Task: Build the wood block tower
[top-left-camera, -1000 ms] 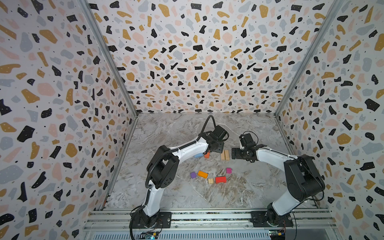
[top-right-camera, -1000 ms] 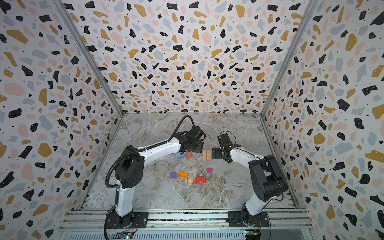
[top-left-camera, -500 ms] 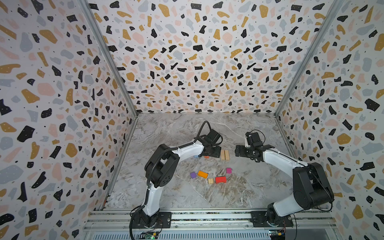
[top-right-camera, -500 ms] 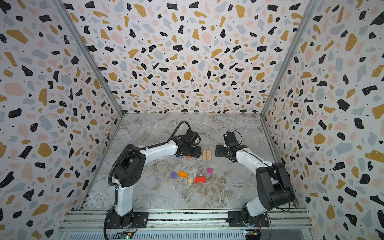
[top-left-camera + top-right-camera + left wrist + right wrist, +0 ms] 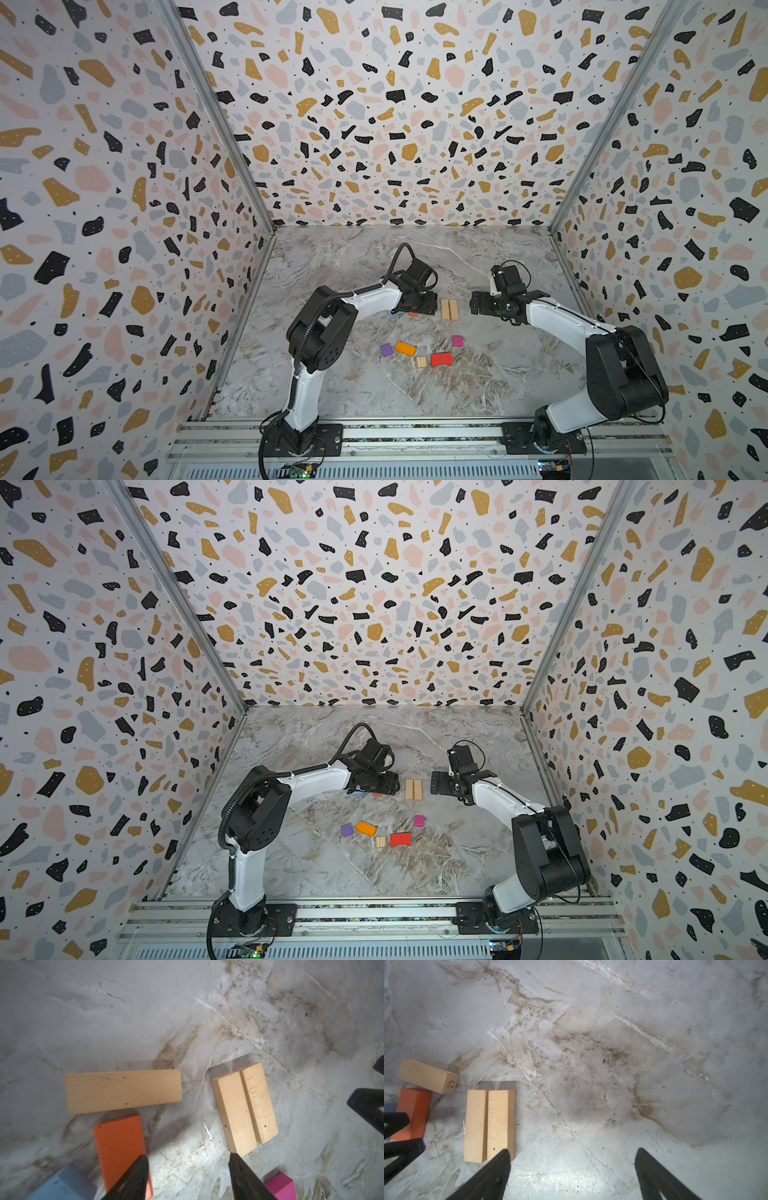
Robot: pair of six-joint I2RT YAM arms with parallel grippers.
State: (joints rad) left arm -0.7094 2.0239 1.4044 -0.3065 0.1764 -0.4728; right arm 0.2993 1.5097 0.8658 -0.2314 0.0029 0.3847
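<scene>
Two tan planks (image 5: 449, 309) (image 5: 413, 789) lie flat side by side mid-table with nothing on them; no stacked tower shows. My left gripper (image 5: 424, 305) (image 5: 188, 1159) hangs low just left of them, open and empty, over bare table between a dark orange block (image 5: 120, 1151) and the planks (image 5: 244, 1105). A third tan plank (image 5: 123, 1091) and a blue block (image 5: 62, 1184) lie by the orange one. My right gripper (image 5: 478, 302) (image 5: 572, 1153) stands open and empty just right of the planks (image 5: 490, 1124).
Nearer the front lie a purple cube (image 5: 386, 350), an orange block (image 5: 405, 348), a small tan block (image 5: 421, 361), a red block (image 5: 441, 359) and a magenta cube (image 5: 457, 341). Patterned walls enclose the table on three sides.
My left gripper has come down and forward to just above the table beside the dark orange block. The right gripper has moved a little to the right, away from the planks, and no block has shifted.
</scene>
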